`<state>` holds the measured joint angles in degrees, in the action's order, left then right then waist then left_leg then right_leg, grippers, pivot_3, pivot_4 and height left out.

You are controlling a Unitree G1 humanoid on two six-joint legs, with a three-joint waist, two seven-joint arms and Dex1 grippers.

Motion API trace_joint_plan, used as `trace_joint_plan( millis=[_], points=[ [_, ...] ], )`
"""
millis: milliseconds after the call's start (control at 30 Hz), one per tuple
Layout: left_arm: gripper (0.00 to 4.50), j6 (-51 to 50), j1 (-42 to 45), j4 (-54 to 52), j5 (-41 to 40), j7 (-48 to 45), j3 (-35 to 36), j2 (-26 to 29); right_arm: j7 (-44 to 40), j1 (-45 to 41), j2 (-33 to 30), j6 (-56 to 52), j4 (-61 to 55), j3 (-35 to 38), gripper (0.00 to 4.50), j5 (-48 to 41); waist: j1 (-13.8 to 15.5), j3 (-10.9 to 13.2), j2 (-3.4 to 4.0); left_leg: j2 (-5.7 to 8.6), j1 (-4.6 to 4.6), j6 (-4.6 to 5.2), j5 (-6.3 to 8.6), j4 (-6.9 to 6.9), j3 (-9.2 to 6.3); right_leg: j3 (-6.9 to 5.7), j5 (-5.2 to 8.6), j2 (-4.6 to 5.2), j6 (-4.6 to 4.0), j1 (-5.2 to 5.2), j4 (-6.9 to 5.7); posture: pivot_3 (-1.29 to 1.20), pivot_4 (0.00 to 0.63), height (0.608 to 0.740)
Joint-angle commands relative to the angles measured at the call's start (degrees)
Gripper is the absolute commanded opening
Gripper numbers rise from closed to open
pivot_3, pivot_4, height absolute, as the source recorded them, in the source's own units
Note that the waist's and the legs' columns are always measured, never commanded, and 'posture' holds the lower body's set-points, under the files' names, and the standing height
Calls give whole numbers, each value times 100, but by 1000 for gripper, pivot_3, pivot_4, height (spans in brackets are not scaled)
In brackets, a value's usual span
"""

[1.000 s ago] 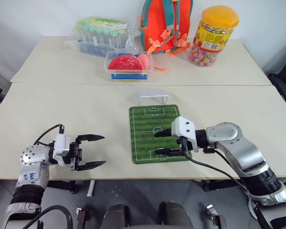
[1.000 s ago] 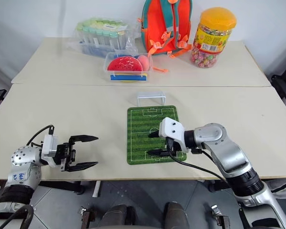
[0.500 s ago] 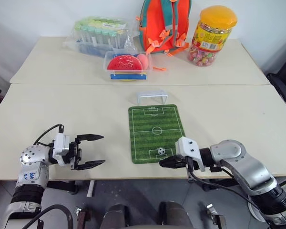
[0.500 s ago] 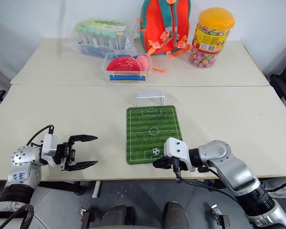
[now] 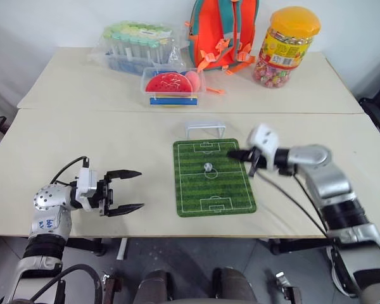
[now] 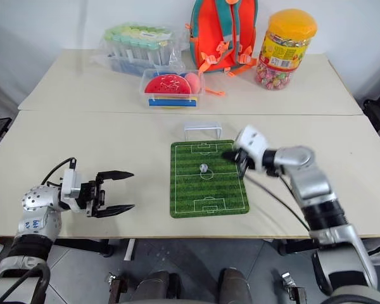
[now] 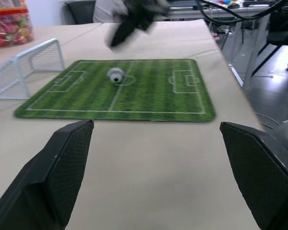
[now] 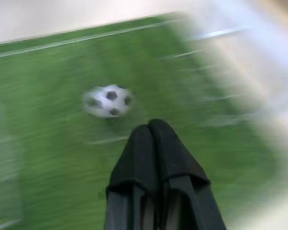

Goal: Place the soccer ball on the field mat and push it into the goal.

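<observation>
A tiny soccer ball sits near the centre circle of the green field mat, with the small white goal at the mat's twelve o'clock edge. At the ball's two o'clock, near it but apart, the right gripper hovers with fingers pressed together. At nine o'clock, well apart, the left gripper holds its fingers spread, empty.

Field mat, goal on table
</observation>
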<state>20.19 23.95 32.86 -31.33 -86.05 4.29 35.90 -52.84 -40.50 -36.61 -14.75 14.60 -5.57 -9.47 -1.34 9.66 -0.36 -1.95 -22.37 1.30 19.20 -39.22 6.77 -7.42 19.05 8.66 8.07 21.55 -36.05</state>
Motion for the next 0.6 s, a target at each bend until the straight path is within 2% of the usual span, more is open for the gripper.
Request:
trace_joint_plan(
  millis=[33,367,467,600],
  points=[
    [4500,125,283,287,115,-453,11,-117,124,214,-201,36,-290,431,38,-95,-5,0,0,0,0,-1,1,4,0,-6,0,0,0,-1,-1,0,150,740],
    [4500,-376,995,1046,725,548,73,-234,-278,1590,-763,-667,-1833,1215,38,-834,-11,6,5,4,-6,-1,1,14,5,-19,0,1,0,4,9,0,150,740],
    [4500,-365,1104,1185,942,812,70,-212,-515,2221,-1027,-719,-2111,1542,607,-1071,40,7,2,3,-4,-1,1,8,4,-18,0,1,0,-3,8,0,150,740],
    [4500,-345,1232,1279,1128,1240,156,-197,-695,3066,-1211,-669,-2216,2110,1910,-1324,114,8,0,4,-4,0,1,4,6,-13,0,1,1,-2,9,0,150,740]
  ],
)
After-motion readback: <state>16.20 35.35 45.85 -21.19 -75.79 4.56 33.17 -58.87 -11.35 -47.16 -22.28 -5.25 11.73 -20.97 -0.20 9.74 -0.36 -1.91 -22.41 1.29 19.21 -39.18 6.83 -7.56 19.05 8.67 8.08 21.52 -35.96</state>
